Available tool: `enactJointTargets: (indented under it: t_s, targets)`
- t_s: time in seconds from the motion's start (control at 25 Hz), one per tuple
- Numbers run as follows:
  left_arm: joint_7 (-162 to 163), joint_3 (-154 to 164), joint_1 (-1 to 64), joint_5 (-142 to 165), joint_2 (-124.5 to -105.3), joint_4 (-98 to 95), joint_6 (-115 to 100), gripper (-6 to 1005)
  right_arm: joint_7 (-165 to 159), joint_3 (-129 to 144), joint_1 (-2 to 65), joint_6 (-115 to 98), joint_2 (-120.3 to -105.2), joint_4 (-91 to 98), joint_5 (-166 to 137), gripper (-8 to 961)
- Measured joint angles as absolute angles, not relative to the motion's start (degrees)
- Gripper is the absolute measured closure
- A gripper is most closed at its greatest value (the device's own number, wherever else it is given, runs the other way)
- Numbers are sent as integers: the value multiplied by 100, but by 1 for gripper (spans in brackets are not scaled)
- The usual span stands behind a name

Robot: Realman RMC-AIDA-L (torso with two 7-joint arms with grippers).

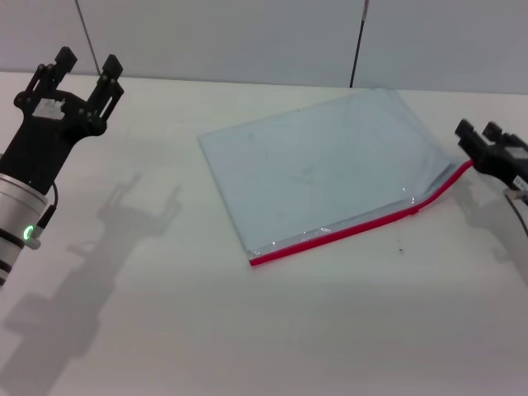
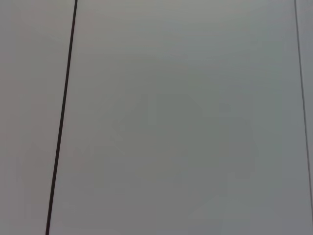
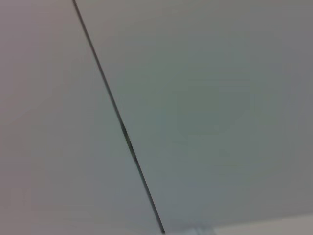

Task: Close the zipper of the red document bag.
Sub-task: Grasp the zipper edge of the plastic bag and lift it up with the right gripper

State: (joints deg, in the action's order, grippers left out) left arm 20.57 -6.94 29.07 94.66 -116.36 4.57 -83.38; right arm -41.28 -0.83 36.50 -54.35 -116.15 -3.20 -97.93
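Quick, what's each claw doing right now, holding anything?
Left gripper: open, holding nothing, raised at the table's far left.
Right gripper: at the zipper's right end; part open, holding nothing.

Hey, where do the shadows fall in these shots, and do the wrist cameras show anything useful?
Head view: the left hand casts a soft grey shadow on the table beside it, and a fainter one lies under the right hand by the zipper. Both wrist views: only plain wall with a dark seam line, plus a strip of table at the bottom of the right one.

No legible text, label, brand, number or sign is found in any view. A small pale patch on the black left gripper is seen, but nothing can be read on it.
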Motion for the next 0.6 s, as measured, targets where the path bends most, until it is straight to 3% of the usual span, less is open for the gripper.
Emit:
enactJointTargets:
  t_s: [0.6]
  targets:
    - [2057,-694,2923,9472,-11636,457,-8273,308,-4576,-11,3783,-4519,-11610,-221,-10292,446]
